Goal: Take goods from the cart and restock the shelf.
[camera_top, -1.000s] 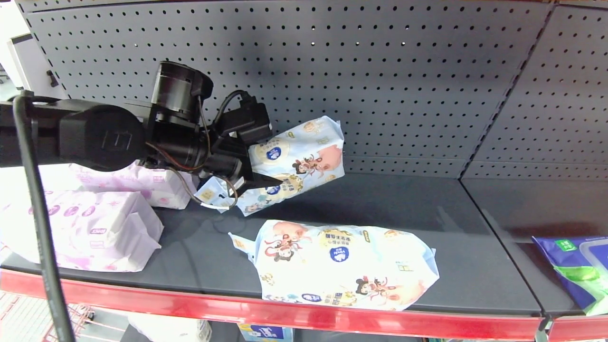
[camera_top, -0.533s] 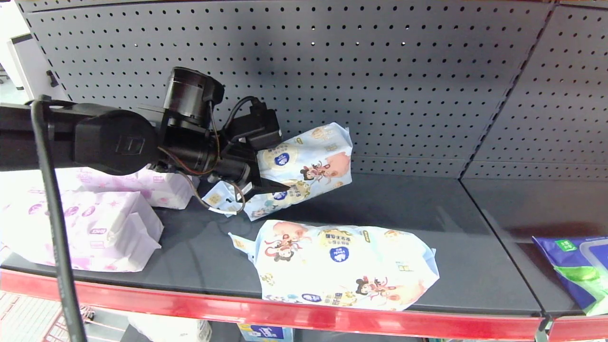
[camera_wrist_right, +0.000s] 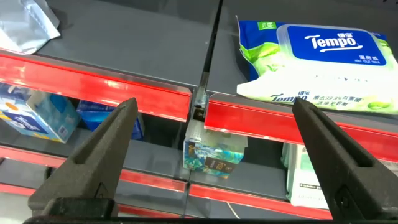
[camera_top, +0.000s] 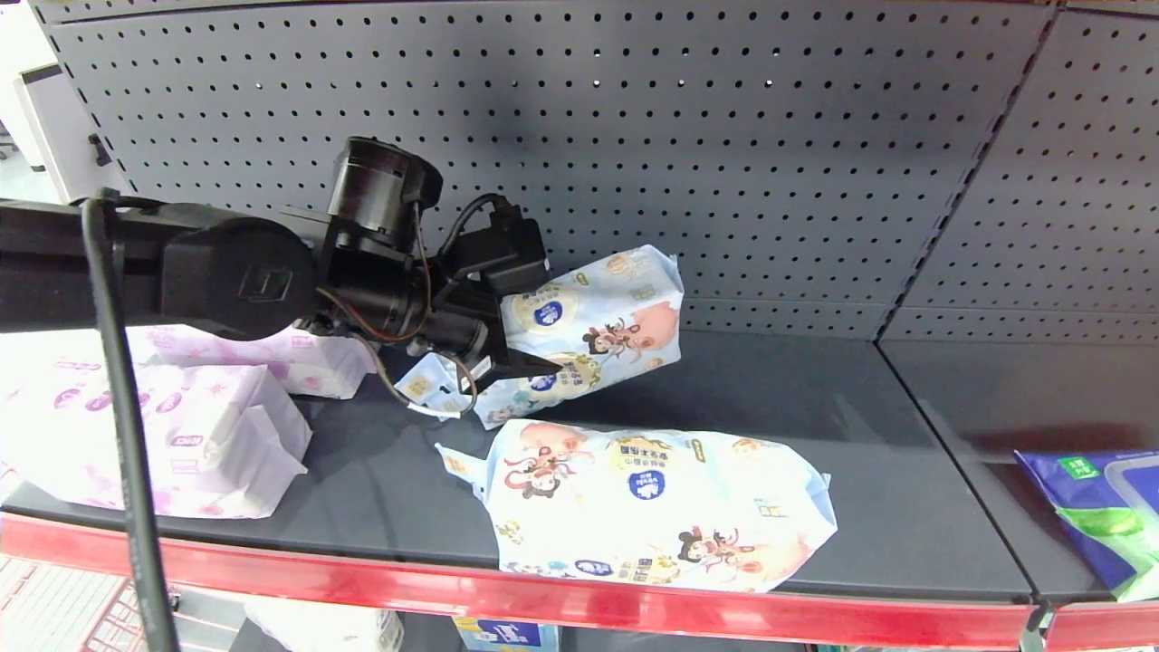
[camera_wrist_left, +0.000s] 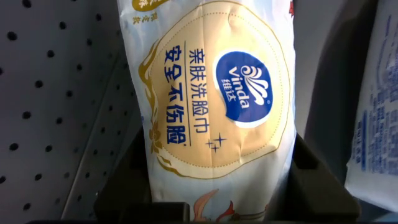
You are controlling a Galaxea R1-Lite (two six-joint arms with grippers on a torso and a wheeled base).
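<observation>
Left fingers clamp a cartoon-print tissue pack at the back of the shelf; right fingers spread apart

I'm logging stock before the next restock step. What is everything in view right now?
dark shelf with red front edge: 1, ahead
grey pegboard: 1, behind shelf
tilted cartoon-printed pale blue soft pack: 1, shelf rear, gripped
flat cartoon-printed pale blue soft pack: 1, shelf front
pink-and-white soft packs: at least 2, shelf's far left
blue-and-green wipes pack: 1, right shelf section
blue boxes: several, lower shelf
left claw: black, shut on tilted pack
right claw: black, open, before red edge
</observation>
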